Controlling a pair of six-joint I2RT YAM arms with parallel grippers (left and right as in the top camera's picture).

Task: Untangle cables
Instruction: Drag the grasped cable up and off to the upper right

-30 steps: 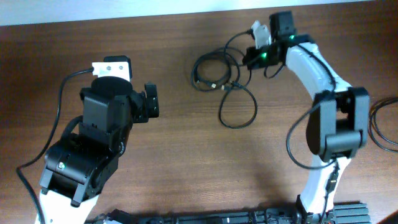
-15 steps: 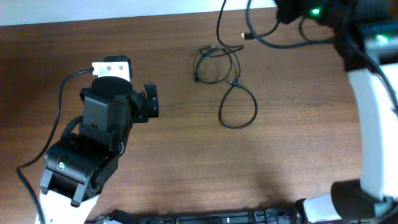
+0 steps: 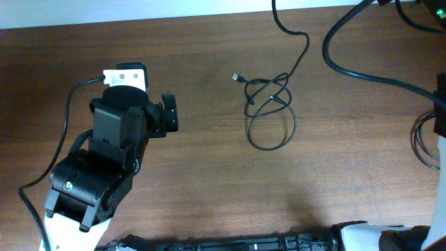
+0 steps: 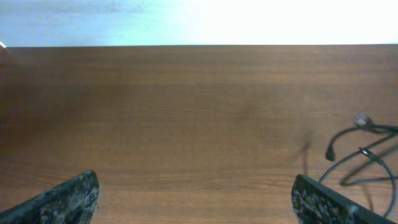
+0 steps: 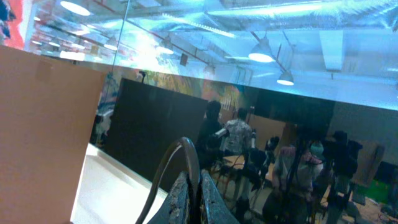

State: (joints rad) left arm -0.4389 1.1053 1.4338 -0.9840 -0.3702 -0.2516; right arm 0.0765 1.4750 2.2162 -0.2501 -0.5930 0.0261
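Note:
The cables (image 3: 268, 104) lie as a small black tangle with one wide loop right of the table's middle. A plug end (image 3: 237, 77) sticks out to the left. One strand (image 3: 296, 52) runs from the tangle up past the far edge. The tangle also shows at the right edge of the left wrist view (image 4: 364, 152). My left gripper (image 3: 169, 115) is open and empty, well left of the tangle. My right gripper (image 5: 193, 186) is raised off the table, out of the overhead view, and shut on a thin black cable (image 5: 163, 171) that arcs out of its jaws.
A separate black cord coil (image 3: 422, 141) lies at the table's right edge. Thick black arm wires (image 3: 362, 70) cross the top right corner. The right arm's white link (image 3: 440, 90) shows at the right edge. The table's far edge runs along the top.
My right gripper rose up and out of the overhead view, still shut on a cable. The tangle was dragged right and drawn tighter. The left arm has not moved.

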